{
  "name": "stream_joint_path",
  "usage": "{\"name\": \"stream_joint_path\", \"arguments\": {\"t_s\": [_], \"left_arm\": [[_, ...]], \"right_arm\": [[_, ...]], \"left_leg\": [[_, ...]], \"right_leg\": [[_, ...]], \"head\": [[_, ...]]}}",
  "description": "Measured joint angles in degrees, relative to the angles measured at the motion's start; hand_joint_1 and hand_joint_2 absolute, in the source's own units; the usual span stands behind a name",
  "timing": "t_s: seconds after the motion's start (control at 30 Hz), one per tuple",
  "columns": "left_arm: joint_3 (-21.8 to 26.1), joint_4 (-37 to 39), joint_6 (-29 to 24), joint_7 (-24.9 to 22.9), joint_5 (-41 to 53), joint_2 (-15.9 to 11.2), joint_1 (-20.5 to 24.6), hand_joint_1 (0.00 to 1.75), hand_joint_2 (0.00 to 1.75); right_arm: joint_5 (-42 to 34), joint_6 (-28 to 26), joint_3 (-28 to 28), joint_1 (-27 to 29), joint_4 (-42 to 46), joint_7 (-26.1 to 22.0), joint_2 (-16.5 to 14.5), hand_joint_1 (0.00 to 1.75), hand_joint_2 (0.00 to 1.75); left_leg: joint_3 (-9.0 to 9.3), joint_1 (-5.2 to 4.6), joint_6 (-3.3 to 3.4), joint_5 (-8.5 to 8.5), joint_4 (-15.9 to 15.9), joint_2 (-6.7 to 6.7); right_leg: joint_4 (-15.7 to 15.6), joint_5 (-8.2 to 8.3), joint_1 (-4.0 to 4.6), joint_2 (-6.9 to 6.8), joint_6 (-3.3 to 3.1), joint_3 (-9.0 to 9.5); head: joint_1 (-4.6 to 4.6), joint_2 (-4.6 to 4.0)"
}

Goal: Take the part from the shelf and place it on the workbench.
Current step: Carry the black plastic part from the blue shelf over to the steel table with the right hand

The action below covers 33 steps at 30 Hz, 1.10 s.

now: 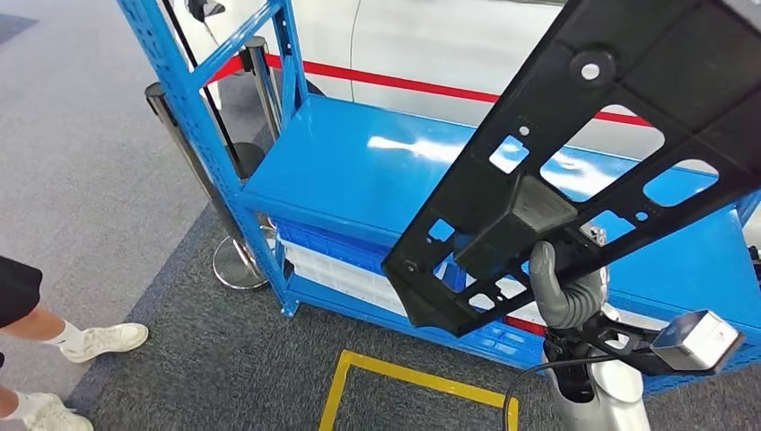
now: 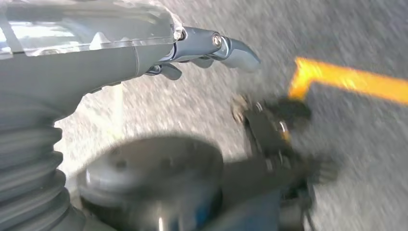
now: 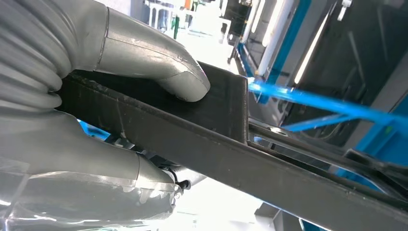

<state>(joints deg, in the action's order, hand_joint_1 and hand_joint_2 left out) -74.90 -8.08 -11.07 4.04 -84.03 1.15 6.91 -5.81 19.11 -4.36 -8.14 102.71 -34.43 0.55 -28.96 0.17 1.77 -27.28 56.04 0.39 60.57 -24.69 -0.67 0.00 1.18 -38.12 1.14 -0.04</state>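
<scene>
A long black plastic part [image 1: 574, 153] with several cut-out holes slants across the right of the head view, raised above the blue shelf [image 1: 350, 162]. My right hand [image 1: 565, 287] grips it from below near its lower end, grey thumb over the face turned to the head camera. Up close in the right wrist view, the thumb [image 3: 159, 62] presses on the part's black rib [image 3: 216, 139]. My left hand [image 2: 211, 48] hangs over grey carpet with fingers extended and nothing in it.
White and blue bins [image 1: 341, 260] sit on the shelf's lower level. A stanchion post [image 1: 238, 265] with a red belt stands left of the shelf. A yellow floor marking [image 1: 404, 377] lies in front. A person's legs in white shoes [image 1: 103, 339] are at the left edge.
</scene>
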Motion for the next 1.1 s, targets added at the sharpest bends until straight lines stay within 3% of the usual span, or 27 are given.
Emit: {"name": "stream_joint_path", "arguments": {"t_s": [0.07,0.1,0.13,0.17,0.2,0.27,0.33,0.37,0.43,0.47,0.5,0.6,0.63,0.67,0.7,0.77,0.83,0.9,0.97,1.0,1.03,1.1], "left_arm": [[-0.03,0.02,-0.03,-0.04,-0.03,-0.09,0.02,0.0,1.75],[-0.04,0.03,-0.06,-0.04,-0.08,-0.11,0.01,0.0,1.75],[-0.04,0.03,-0.11,-0.04,-0.18,-0.12,-0.01,0.0,1.75],[-0.04,0.03,-0.16,-0.01,-0.29,-0.12,-0.03,0.0,1.75],[-0.04,0.03,-0.23,0.03,-0.38,-0.12,-0.05,0.0,1.75],[-0.04,0.04,-0.39,0.13,-0.46,-0.18,-0.07,0.0,1.75],[-0.04,0.05,-0.54,0.19,-0.47,-0.31,-0.07,0.0,1.75],[-0.04,0.06,-0.58,0.21,-0.48,-0.39,-0.09,0.0,1.75],[-0.04,0.09,-0.65,0.24,-0.48,-0.53,-0.2,0.0,1.75],[-0.05,0.11,-0.69,0.25,-0.46,-0.62,-0.29,0.0,1.75],[-0.07,0.13,-0.73,0.27,-0.44,-0.72,-0.37,0.0,1.75],[-0.15,0.14,-0.7,0.39,-0.28,-1.07,-0.36,0.0,1.75],[-0.2,0.14,-0.67,0.41,-0.23,-1.18,-0.32,0.0,1.75],[-0.27,0.14,-0.66,0.42,-0.2,-1.29,-0.3,0.0,1.75],[-0.34,0.14,-0.68,0.42,-0.22,-1.37,-0.3,0.0,1.75],[-0.45,0.15,-0.82,0.44,-0.38,-1.61,-0.28,0.0,1.75],[-0.48,0.16,-1.04,0.51,-0.54,-1.9,-0.14,0.0,1.75],[-0.48,0.16,-1.22,0.56,-0.72,-2.08,-0.02,0.0,1.75],[-0.46,0.16,-1.41,0.55,-1.0,-2.12,-0.04,0.0,1.75],[-0.46,0.16,-1.52,0.52,-1.15,-2.13,-0.05,0.0,1.75],[-0.46,0.16,-1.65,0.48,-1.24,-2.11,-0.07,0.0,1.75],[-0.46,0.16,-1.81,0.39,-1.28,-2.1,-0.11,0.0,1.75]], "right_arm": [[-0.02,0.13,0.41,0.19,0.07,-0.02,0.0,1.75,1.75],[-0.04,0.28,0.56,0.27,0.07,-0.03,0.0,1.75,1.75],[-0.07,0.48,0.67,0.34,0.03,-0.05,0.0,1.75,1.75],[-0.11,0.71,0.79,0.39,-0.05,-0.09,0.0,1.75,1.75],[-0.16,0.9,0.88,0.4,-0.13,-0.16,-0.01,1.75,1.75],[-0.22,1.1,1.05,0.34,-0.24,-0.48,-0.06,1.75,1.75],[-0.25,1.2,1.16,0.29,-0.24,-0.86,-0.16,1.75,1.75],[-0.26,1.23,1.19,0.29,-0.25,-0.96,-0.21,1.75,1.75],[-0.29,1.25,1.24,0.35,-0.32,-1.01,-0.31,1.75,1.75],[-0.28,1.23,1.26,0.37,-0.37,-1.02,-0.37,1.75,1.75],[-0.27,1.15,1.29,0.41,-0.38,-1.05,-0.46,1.75,1.75],[-0.12,0.65,1.35,0.87,-0.34,-1.1,-0.86,1.75,1.75],[-0.08,0.54,1.43,1.14,-0.33,-1.1,-0.96,1.75,1.75],[-0.05,0.52,1.51,1.41,-0.33,-1.1,-1.04,1.75,1.75],[-0.06,0.57,1.63,1.63,-0.34,-1.11,-1.12,1.75,1.75],[-0.11,0.8,1.85,1.82,-0.35,-1.18,-1.21,1.75,1.75],[-0.18,1.17,2.02,1.77,-0.37,-1.3,-1.37,1.75,1.75],[-0.2,1.56,2.09,1.63,-0.5,-1.44,-1.67,1.75,1.75],[-0.21,1.74,2.13,1.55,-0.76,-1.63,-1.91,1.75,1.75],[-0.21,1.74,2.2,1.51,-0.91,-1.76,-1.98,1.75,1.75],[-0.22,1.72,2.29,1.49,-1.08,-1.88,-1.99,1.75,1.75],[-0.22,1.63,2.55,1.55,-1.45,-2.05,-2.03,1.75,1.75]], "left_leg": [[-1.52,0.07,0.44,1.45,-0.19,0.15],[-2.41,0.05,0.44,2.08,-0.11,0.19],[-3.3,0.04,0.38,2.67,0.02,0.21],[-4.21,0.07,0.26,3.22,0.21,0.23],[-5.08,0.12,0.09,3.69,0.49,0.23],[-6.65,0.17,-0.42,4.39,1.36,0.19],[-7.68,0.07,-1.1,4.92,2.3,0.1],[-7.95,0.0,-1.47,5.26,2.51,0.08],[-8.22,0.1,-2.24,5.88,2.6,0.05],[-8.6,0.21,-2.55,5.3,3.03,0.02],[-9.22,0.34,-2.82,3.62,4.39,-0.01],[-11.91,0.49,-3.42,-4.46,14.08,-0.05],[-12.26,0.49,-3.52,-5.63,17.16,-0.05],[-11.95,0.49,-3.53,-5.52,18.86,-0.05],[-10.58,0.48,-3.39,-4.24,18.45,-0.05],[-5.21,0.34,-2.65,-1.73,12.22,-0.12],[0.42,0.01,-1.88,-2.0,4.01,-0.2],[2.13,-0.38,-1.47,-2.67,0.57,-0.21],[1.51,-0.28,-0.91,-1.48,0.01,-0.08],[1.07,-0.13,-0.54,-0.69,-0.32,0.05],[0.47,0.03,-0.2,0.15,-0.61,0.17],[-1.18,-0.03,0.17,1.5,-0.59,0.28]], "right_leg": [[6.12,-5.75,-0.19,0.03,0.39,-1.86],[9.76,-7.81,-0.28,0.03,0.63,-2.63],[12.53,-8.59,-0.37,0.02,0.86,-2.9],[13.77,-8.09,-0.48,0.01,1.06,-2.42],[12.97,-6.65,-0.63,0.0,1.2,-0.96],[6.23,-4.58,-0.94,-0.03,1.32,4.6],[-0.49,-5.28,-0.85,0.11,0.9,9.15],[-1.91,-5.86,-0.66,0.2,0.52,9.89],[-2.18,-5.43,-0.56,0.14,-0.51,9.35],[-2.16,-4.91,-0.6,0.07,-1.1,8.93],[-2.22,-4.3,-0.69,-0.02,-1.65,8.38],[-2.15,-2.42,-0.53,-0.13,-2.38,6.07],[-2.08,-1.82,-0.41,-0.16,-2.4,5.21],[-1.97,-1.27,-0.31,-0.19,-2.39,4.37],[-1.86,-0.72,-0.21,-0.19,-2.35,3.53],[-1.69,0.32,-0.06,-0.14,-2.2,2.2],[-1.7,1.31,0.06,-0.15,-1.73,1.52],[-1.96,2.27,-0.07,-0.27,-1.01,1.36],[-2.09,2.55,-0.14,-0.25,-0.28,1.09],[-1.36,1.44,-0.11,-0.18,-0.02,0.64],[0.43,-0.72,-0.11,-0.12,0.2,-0.09],[7.13,-6.38,-0.26,-0.08,0.55,-2.0]], "head": [[-0.06,0.0],[-0.06,0.0],[-0.07,0.0],[-0.07,0.0],[-0.07,0.0],[-0.08,0.0],[-0.04,0.0],[-0.04,0.0],[-0.09,0.0],[-0.09,0.0],[-0.07,0.0],[0.02,0.0],[0.02,0.0],[0.02,0.0],[0.02,0.0],[0.02,0.0],[0.0,0.0],[0.03,0.0],[0.05,0.0],[0.0,0.0],[-0.03,0.0],[-0.06,0.0]]}}
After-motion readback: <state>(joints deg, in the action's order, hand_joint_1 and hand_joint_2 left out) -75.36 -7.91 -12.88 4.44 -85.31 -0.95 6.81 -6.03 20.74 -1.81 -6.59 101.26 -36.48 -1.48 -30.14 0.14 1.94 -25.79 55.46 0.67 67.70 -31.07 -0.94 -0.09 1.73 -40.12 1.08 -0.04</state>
